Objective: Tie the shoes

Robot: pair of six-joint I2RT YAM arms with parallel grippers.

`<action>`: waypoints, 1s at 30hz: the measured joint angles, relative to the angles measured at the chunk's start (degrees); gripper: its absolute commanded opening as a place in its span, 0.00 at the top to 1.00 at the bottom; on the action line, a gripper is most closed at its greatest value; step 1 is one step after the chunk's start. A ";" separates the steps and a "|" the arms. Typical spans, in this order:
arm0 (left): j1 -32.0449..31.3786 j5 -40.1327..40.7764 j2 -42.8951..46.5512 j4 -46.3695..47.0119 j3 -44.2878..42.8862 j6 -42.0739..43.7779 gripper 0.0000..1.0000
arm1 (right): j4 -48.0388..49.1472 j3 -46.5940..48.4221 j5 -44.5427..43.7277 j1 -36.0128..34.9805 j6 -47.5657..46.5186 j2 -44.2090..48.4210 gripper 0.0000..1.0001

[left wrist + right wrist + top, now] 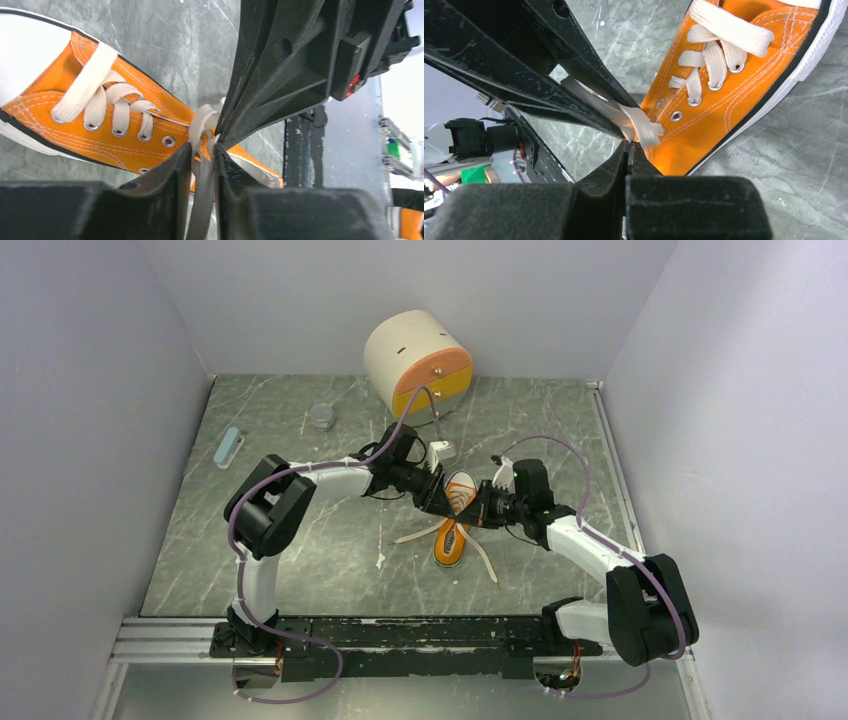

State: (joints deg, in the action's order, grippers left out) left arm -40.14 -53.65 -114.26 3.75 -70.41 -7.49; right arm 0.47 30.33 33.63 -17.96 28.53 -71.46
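Left gripper (202, 150), over the orange sneaker's (449, 543) middle, pinches a white lace (202, 210); right gripper (628, 147) is pressed together beside it.

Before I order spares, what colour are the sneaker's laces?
The laces are off-white, clearest in the left wrist view.
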 measured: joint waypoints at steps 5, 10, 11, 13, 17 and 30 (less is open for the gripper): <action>-0.20 2.45 0.02 1.75 0.61 -1.07 0.95 | -2.71 1.97 -0.42 0.24 -0.09 0.11 0.70; -0.20 5.35 0.09 3.34 1.92 -1.81 0.95 | -8.31 4.68 -1.86 1.33 -1.27 1.97 0.56; -0.20 5.60 0.09 3.45 2.05 -1.99 0.95 | -8.98 5.25 -2.08 1.42 -1.79 2.01 0.55; -0.20 5.92 0.15 3.85 2.38 -2.25 0.95 | -10.54 7.10 -2.60 1.68 -3.10 1.27 0.54; -0.20 6.34 0.37 4.26 2.38 -2.62 0.95 | -12.17 10.51 -2.99 2.12 -5.33 -2.36 0.54; -0.39 7.82 1.03 9.20 4.20 -7.04 0.95 | -11.19 12.20 1.68 2.25 -6.84 -9.38 0.92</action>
State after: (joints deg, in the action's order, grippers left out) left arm -40.53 -45.82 -113.23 12.95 -66.22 -14.52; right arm -10.72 42.52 35.31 -15.70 21.69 -80.84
